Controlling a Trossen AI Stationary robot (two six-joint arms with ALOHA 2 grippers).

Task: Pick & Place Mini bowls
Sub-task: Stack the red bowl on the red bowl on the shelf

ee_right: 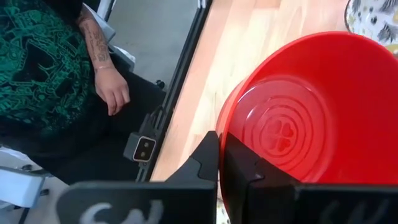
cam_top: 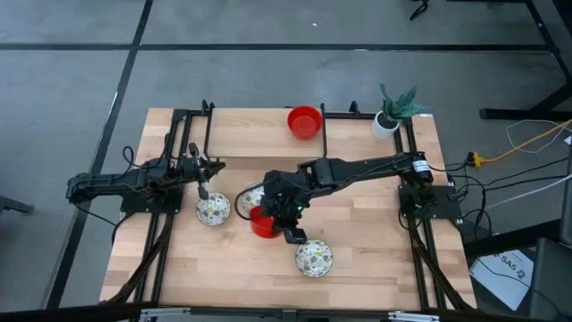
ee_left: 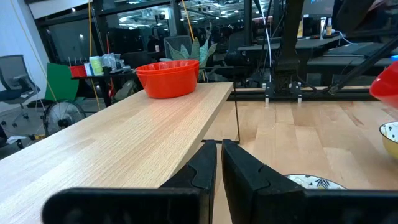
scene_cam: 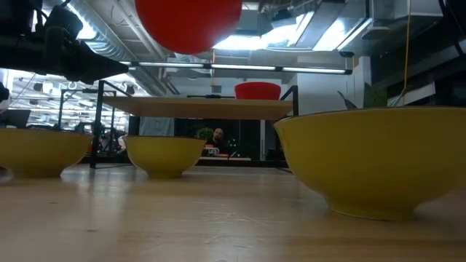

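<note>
**Red bowl pinched by its rim, up off the table**

My right gripper (cam_top: 288, 217) is clamped tight on the rim of a red bowl (ee_right: 311, 118), one finger inside the wall and one outside. In the high view that bowl sits under my wrist near the middle of the table (cam_top: 375, 259), and the low view shows it hanging in the air, clear of the wood. My right arm reaches in from the right edge to get there.

My left gripper (ee_left: 219, 163) is closed on nothing, fingers nearly touching, held level well above the table, behind a patterned bowl (cam_top: 213, 209) at the left of centre. A second patterned bowl (cam_top: 253, 198) lies just beside my held bowl, partly hidden by my right wrist. A third (cam_top: 314, 258) sits nearer the front edge, a little apart from the others. Another red bowl (cam_top: 304, 122) stands alone at the far edge, well apart from everything but the plant pot (cam_top: 387, 123) in the far right corner.

A person's hand (ee_right: 112, 92) hangs beyond the table's edge in my right wrist view.
</note>
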